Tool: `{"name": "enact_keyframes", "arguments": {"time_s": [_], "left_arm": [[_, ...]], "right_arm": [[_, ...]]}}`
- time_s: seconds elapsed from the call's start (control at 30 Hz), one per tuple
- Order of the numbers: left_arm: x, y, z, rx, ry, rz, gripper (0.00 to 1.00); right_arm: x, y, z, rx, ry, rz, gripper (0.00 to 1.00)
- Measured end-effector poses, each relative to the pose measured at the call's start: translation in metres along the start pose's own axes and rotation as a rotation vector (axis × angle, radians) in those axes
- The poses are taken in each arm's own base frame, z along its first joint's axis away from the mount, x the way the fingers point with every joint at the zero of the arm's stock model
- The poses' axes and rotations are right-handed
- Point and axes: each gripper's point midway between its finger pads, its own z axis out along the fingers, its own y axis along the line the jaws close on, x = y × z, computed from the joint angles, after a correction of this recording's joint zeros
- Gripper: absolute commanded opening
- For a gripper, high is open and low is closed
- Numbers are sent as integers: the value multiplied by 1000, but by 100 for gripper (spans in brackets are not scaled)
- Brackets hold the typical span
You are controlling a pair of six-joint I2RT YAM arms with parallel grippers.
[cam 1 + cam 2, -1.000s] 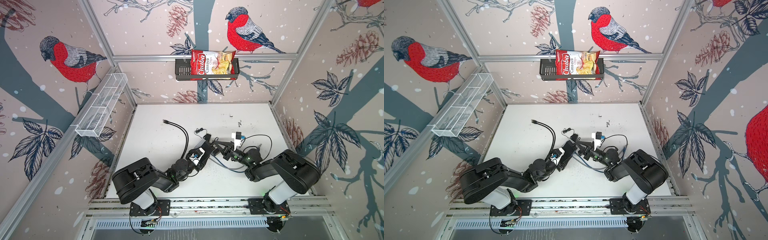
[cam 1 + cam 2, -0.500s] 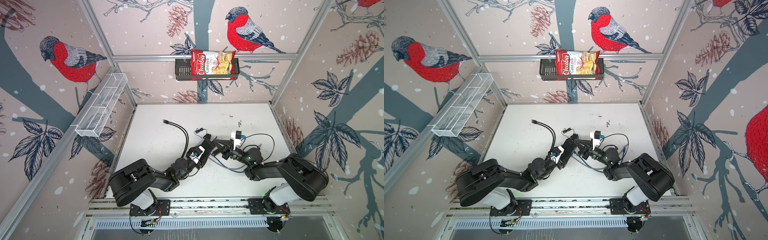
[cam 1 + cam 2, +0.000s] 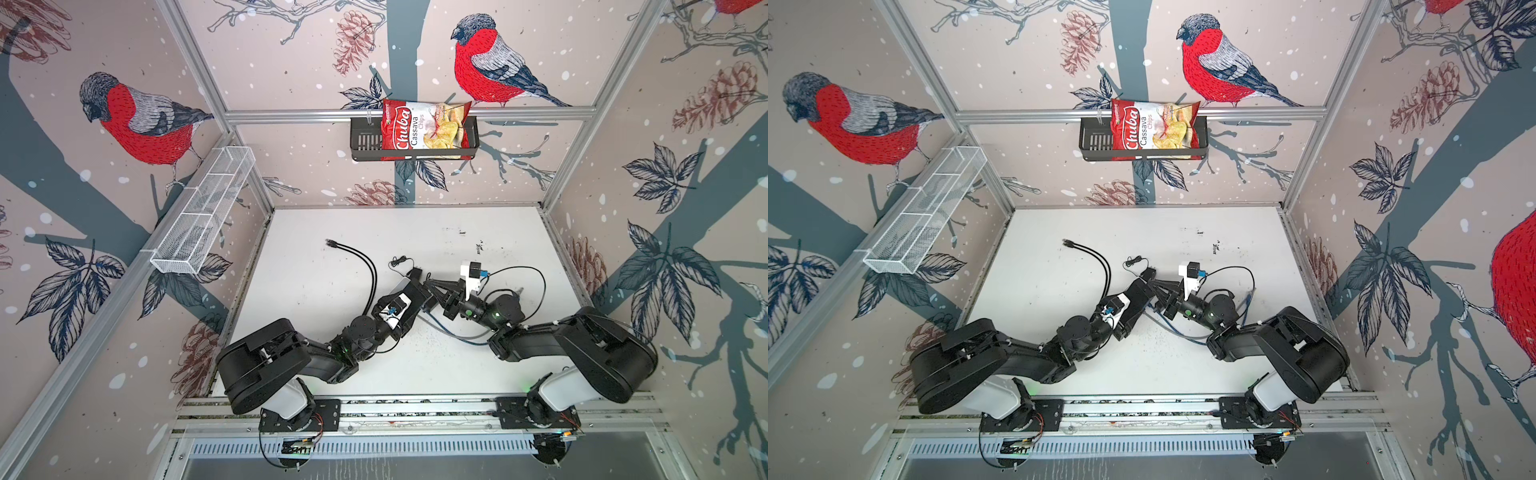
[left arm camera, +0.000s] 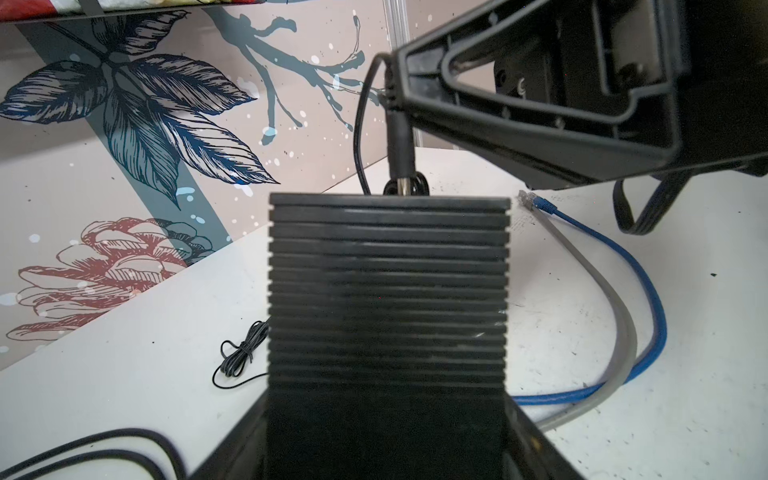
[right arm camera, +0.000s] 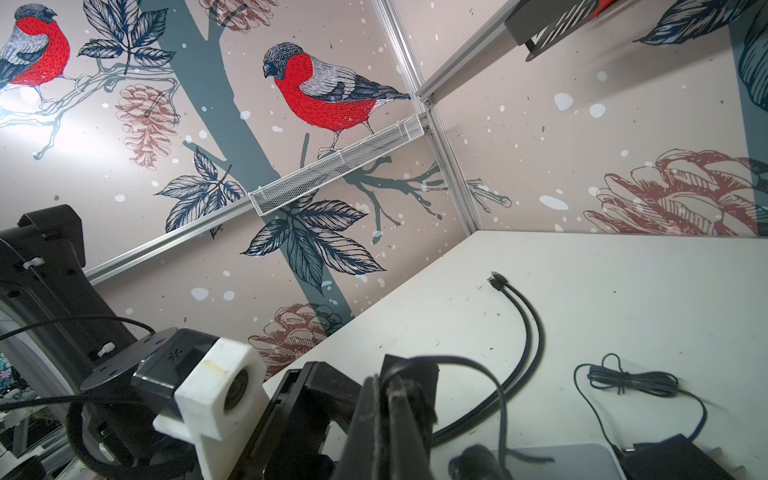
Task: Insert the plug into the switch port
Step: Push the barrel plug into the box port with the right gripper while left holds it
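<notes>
Black ribbed switch (image 4: 388, 299) is what we see nearest, held between the left jaws, which stand wide around it. At its far edge the right jaws are closed on the barrel plug (image 4: 401, 153), its metal tip at the round port (image 4: 420, 186). Beyond, a blue cable (image 4: 661, 324) lies on the bench (image 4: 145, 353).

We see the left gripper (image 3: 417, 291) holding the switch (image 3: 414, 274) over the counter (image 3: 311, 299), the right gripper (image 3: 430, 284) pinched closed just beside it.
</notes>
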Motion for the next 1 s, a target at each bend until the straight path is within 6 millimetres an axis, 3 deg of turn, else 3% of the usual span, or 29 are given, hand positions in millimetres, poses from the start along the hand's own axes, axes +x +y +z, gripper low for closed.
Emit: {"name": "enact_keyframes", "arguments": {"time_s": [1.0], "left_arm": [[-2,1,-3,-2,-5,10,33]], "right_arm": [[9,-4,-5,20,-4,6,6]]}}
